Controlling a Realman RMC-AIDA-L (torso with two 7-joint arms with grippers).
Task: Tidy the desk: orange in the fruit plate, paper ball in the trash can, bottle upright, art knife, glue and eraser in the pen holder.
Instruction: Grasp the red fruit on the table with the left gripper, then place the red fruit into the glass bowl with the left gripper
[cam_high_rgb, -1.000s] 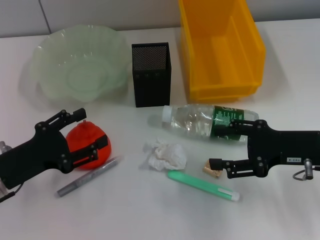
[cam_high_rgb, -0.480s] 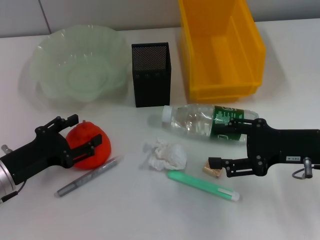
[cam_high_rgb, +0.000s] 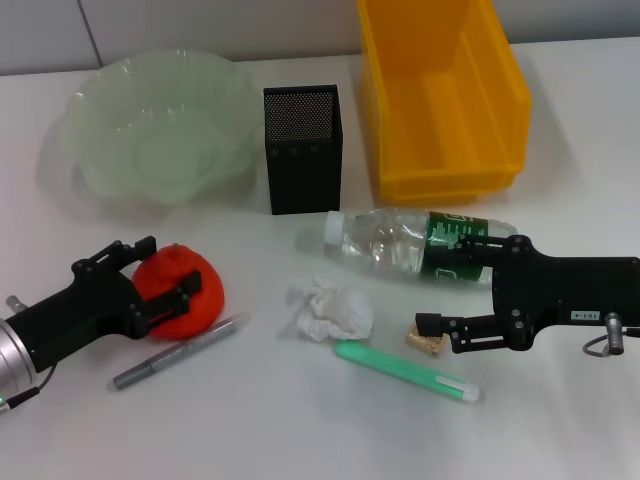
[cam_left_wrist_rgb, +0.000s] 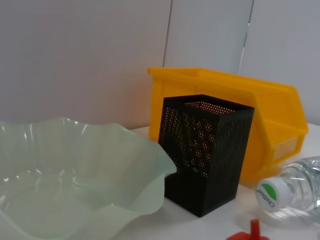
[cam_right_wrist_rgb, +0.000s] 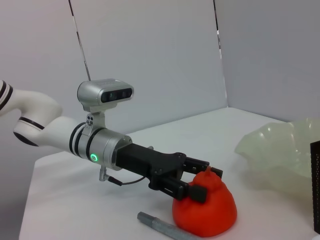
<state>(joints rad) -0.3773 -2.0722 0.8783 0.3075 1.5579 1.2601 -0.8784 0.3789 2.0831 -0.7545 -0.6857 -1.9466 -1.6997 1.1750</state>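
The orange (cam_high_rgb: 185, 292) sits at the front left, and my left gripper (cam_high_rgb: 165, 270) is open low over it, one finger on each side of its top. From the right wrist, the left gripper (cam_right_wrist_rgb: 200, 179) straddles the nub of the orange (cam_right_wrist_rgb: 205, 210). The bottle (cam_high_rgb: 400, 243) lies on its side. My right gripper (cam_high_rgb: 445, 283) is open at its labelled end, the lower finger beside the eraser (cam_high_rgb: 425, 338). The paper ball (cam_high_rgb: 333, 310), green glue (cam_high_rgb: 405, 370) and grey art knife (cam_high_rgb: 175, 352) lie loose. Behind stand the fruit plate (cam_high_rgb: 95, 110), pen holder (cam_high_rgb: 303, 148) and trash can (cam_high_rgb: 440, 95).
The left wrist view shows the fruit plate (cam_left_wrist_rgb: 75, 175), the pen holder (cam_left_wrist_rgb: 205, 150), the trash can (cam_left_wrist_rgb: 270, 110) and the bottle's cap (cam_left_wrist_rgb: 272, 192). A grey wall runs behind the table. The art knife (cam_right_wrist_rgb: 160, 226) lies just in front of the orange.
My left gripper has sunk and drawn back slightly toward the front left, its fingers now lower around the orange. The right gripper has hardly moved.
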